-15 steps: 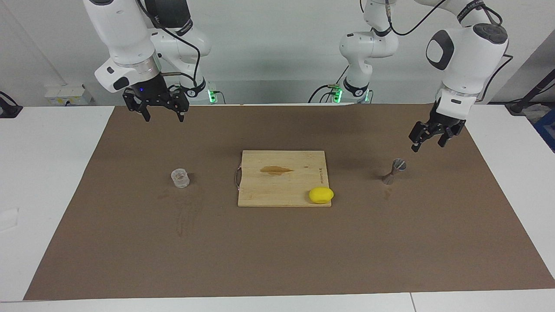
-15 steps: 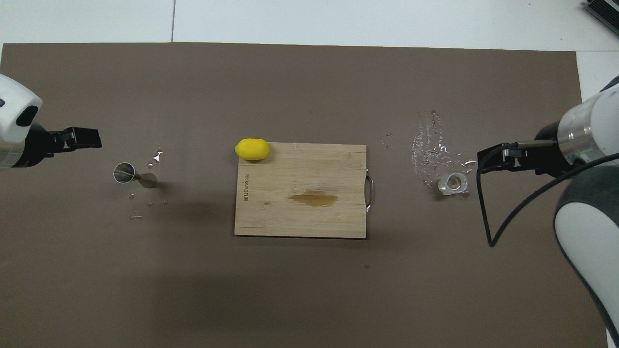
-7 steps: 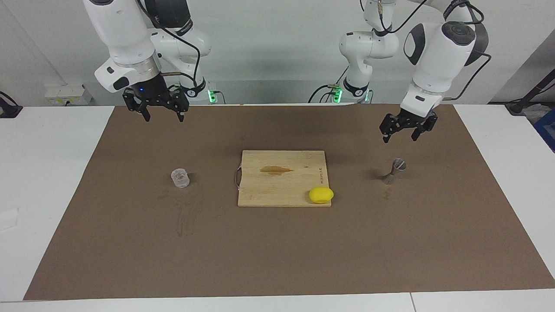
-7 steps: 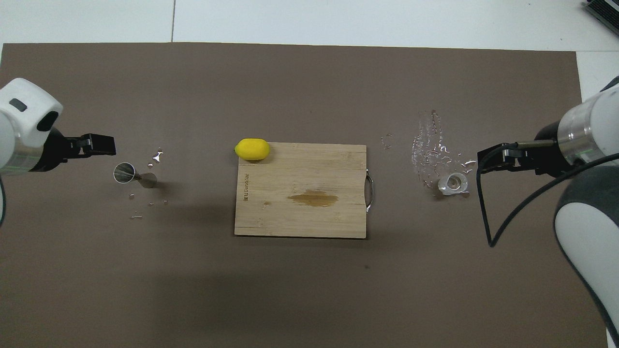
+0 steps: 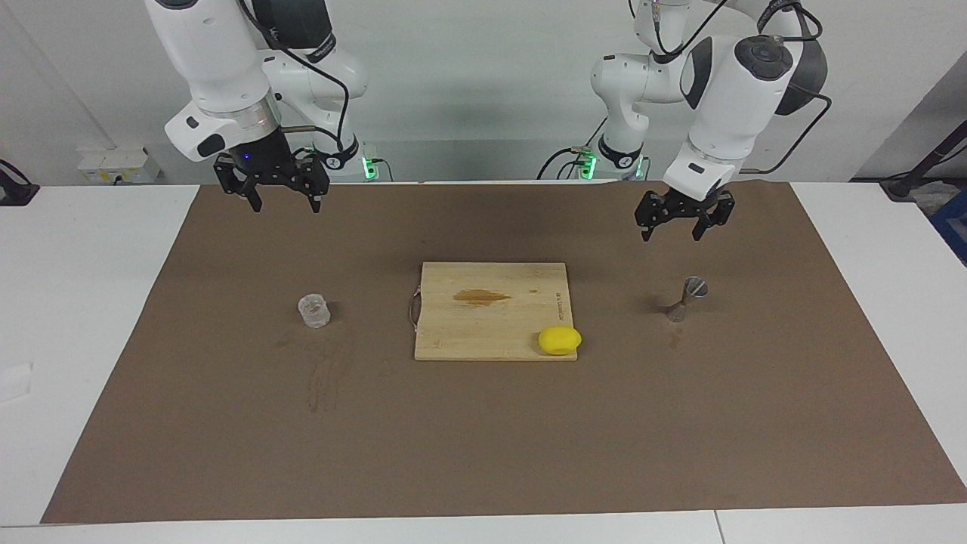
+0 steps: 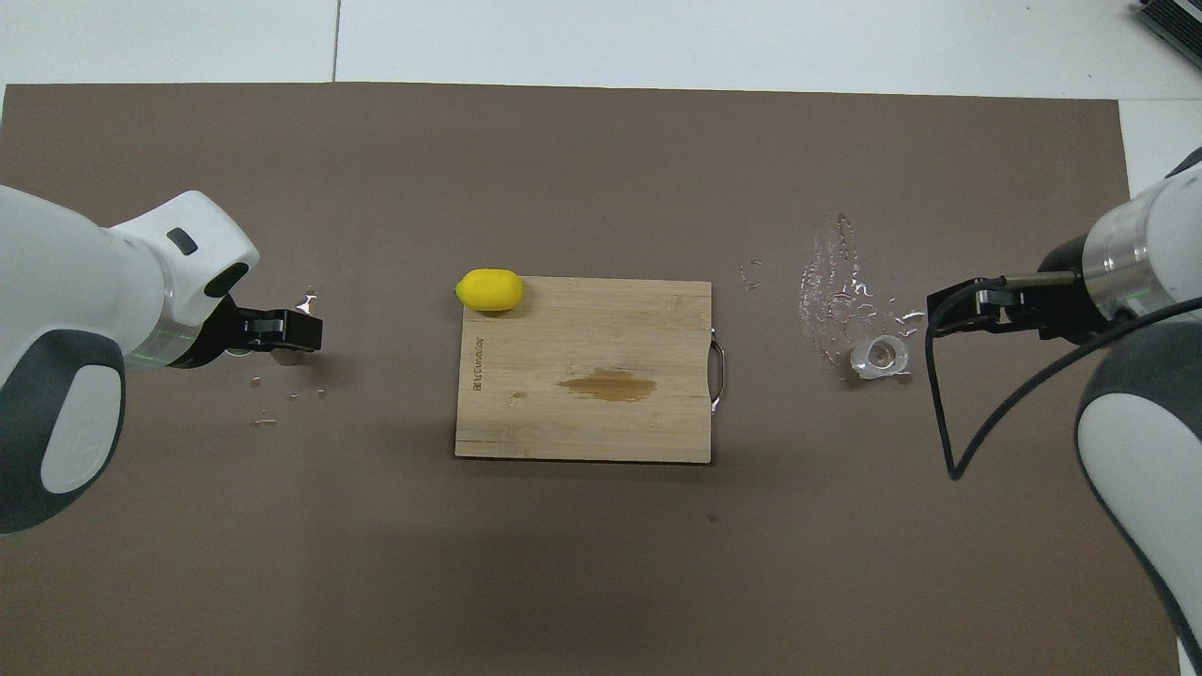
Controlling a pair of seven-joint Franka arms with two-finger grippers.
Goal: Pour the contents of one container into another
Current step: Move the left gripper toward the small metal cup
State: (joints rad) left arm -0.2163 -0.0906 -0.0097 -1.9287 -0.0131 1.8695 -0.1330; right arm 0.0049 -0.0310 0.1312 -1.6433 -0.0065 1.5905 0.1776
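- Left gripper (image 5: 678,222), jaws apart and empty, hangs over the brown mat near the metal jigger (image 5: 686,299).
- Right gripper (image 5: 285,196), jaws apart, waits above the mat; glass tumbler (image 5: 314,311) stands untouched.

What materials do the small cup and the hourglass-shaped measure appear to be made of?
The glass tumbler looks like clear glass: see-through, with faceted, light-catching sides. The jigger looks like metal, probably steel with a dull silver-grey finish; its open rim glints pale.

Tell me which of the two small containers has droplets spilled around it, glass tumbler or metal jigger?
Both do, but far more lies by the clear faceted glass tumbler toward the right arm's end; only a few specks sit by the hourglass-shaped metal jigger.
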